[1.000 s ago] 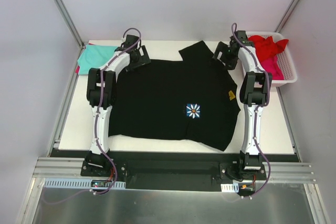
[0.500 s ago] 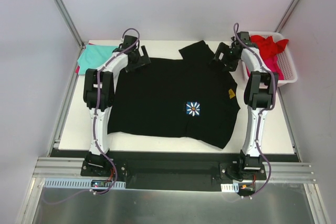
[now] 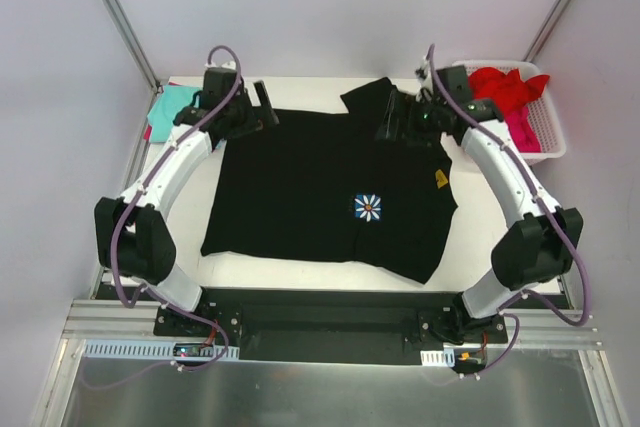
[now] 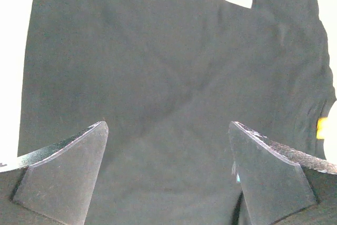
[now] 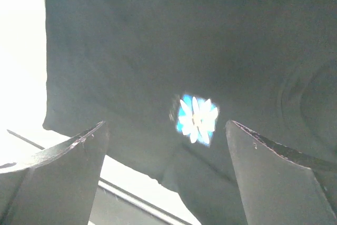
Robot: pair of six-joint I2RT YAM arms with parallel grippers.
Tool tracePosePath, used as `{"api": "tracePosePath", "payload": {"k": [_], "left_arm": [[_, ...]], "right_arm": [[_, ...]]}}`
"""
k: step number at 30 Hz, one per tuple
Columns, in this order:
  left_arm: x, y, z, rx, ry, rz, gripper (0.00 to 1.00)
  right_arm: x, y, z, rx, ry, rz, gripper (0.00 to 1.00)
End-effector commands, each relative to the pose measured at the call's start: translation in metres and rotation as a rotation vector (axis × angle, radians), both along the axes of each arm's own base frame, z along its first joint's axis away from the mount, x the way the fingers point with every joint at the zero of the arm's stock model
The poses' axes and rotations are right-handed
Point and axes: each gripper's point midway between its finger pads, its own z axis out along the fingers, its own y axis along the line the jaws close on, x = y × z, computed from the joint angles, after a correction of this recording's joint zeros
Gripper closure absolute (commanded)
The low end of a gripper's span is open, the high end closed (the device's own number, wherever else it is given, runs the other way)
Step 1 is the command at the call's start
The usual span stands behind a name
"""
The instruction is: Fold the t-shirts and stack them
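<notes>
A large black t-shirt (image 3: 320, 187) lies spread flat on the white table, with a white-and-blue flower print (image 3: 368, 209) right of its middle. The shirt fills the left wrist view (image 4: 168, 67), and the print shows in the right wrist view (image 5: 196, 118). My left gripper (image 3: 262, 107) is open above the shirt's far left corner. My right gripper (image 3: 390, 119) is open above the shirt's far right part, near its spread far sleeve. Neither holds cloth. A teal shirt (image 3: 172, 107) lies at the far left. Red and pink shirts (image 3: 508, 97) lie in the basket.
A white slotted plastic basket (image 3: 548, 142) stands at the table's far right corner. Slanted metal frame posts (image 3: 115, 7) rise at both back corners. A black rail (image 3: 320, 312) runs along the near edge between the arm bases.
Both arms have swung outward at the elbows and risen; the grippers have drawn slightly inward over the shirt's far edge. The shirt's near hem has shifted slightly.
</notes>
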Motion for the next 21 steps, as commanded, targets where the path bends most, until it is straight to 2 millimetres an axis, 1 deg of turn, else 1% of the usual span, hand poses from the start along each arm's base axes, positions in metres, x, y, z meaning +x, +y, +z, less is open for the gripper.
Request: {"api": "tracePosePath", "payload": {"k": [1, 2, 3, 4, 5, 6, 7, 8, 9, 10, 11, 12, 14, 15, 18, 19, 21], "left_arm": [[-0.067, -0.017, -0.065, 0.068, 0.21, -0.049, 0.01], [-0.073, -0.012, -0.074, 0.114, 0.225, -0.022, 0.01], [-0.083, -0.015, -0.08, 0.139, 0.236, -0.028, 0.01], [-0.096, -0.01, -0.097, 0.164, 0.275, -0.021, 0.01], [-0.101, -0.006, -0.103, 0.183, 0.285, 0.0, 0.01], [-0.107, -0.005, -0.108, 0.189, 0.296, 0.001, 0.01], [-0.116, -0.003, -0.118, 0.209, 0.317, -0.001, 0.01], [-0.12, -0.001, -0.122, 0.225, 0.326, 0.001, 0.01], [-0.124, 0.0, -0.126, 0.228, 0.334, 0.003, 0.01], [-0.132, 0.002, -0.133, 0.235, 0.352, 0.001, 0.01], [-0.134, 0.003, -0.135, 0.238, 0.354, 0.001, 0.01], [-0.136, 0.004, -0.134, 0.237, 0.35, 0.002, 0.01], [-0.14, 0.005, -0.136, 0.244, 0.352, 0.001, 0.01], [-0.141, 0.006, -0.136, 0.247, 0.351, 0.004, 0.01], [-0.14, 0.009, -0.137, 0.258, 0.345, 0.011, 0.01], [-0.138, 0.011, -0.137, 0.267, 0.338, 0.02, 0.01], [-0.131, 0.01, -0.13, 0.271, 0.305, 0.02, 0.01]], "right_arm": [[-0.06, -0.033, -0.084, -0.28, 0.243, -0.086, 0.04], [-0.084, -0.035, -0.103, -0.341, 0.307, -0.071, 0.04], [-0.091, -0.041, -0.11, -0.387, 0.316, -0.085, 0.04], [-0.098, -0.05, -0.118, -0.44, 0.32, -0.119, 0.04], [-0.115, -0.054, -0.137, -0.471, 0.355, -0.116, 0.04], [-0.121, -0.056, -0.136, -0.47, 0.335, -0.125, 0.04], [-0.127, -0.059, -0.144, -0.475, 0.343, -0.14, 0.04], [-0.137, -0.063, -0.157, -0.483, 0.365, -0.144, 0.04], [-0.142, -0.066, -0.161, -0.485, 0.359, -0.148, 0.04], [-0.144, -0.069, -0.166, -0.493, 0.361, -0.156, 0.04], [-0.143, -0.07, -0.17, -0.495, 0.348, -0.163, 0.04], [-0.15, -0.075, -0.178, -0.507, 0.363, -0.162, 0.04], [-0.148, -0.075, -0.18, -0.496, 0.34, -0.174, 0.04], [-0.15, -0.075, -0.183, -0.497, 0.341, -0.174, 0.04], [-0.144, -0.077, -0.183, -0.498, 0.315, -0.188, 0.04], [-0.139, -0.078, -0.181, -0.499, 0.304, -0.195, 0.04], [-0.133, -0.078, -0.181, -0.506, 0.309, -0.189, 0.04]]}}
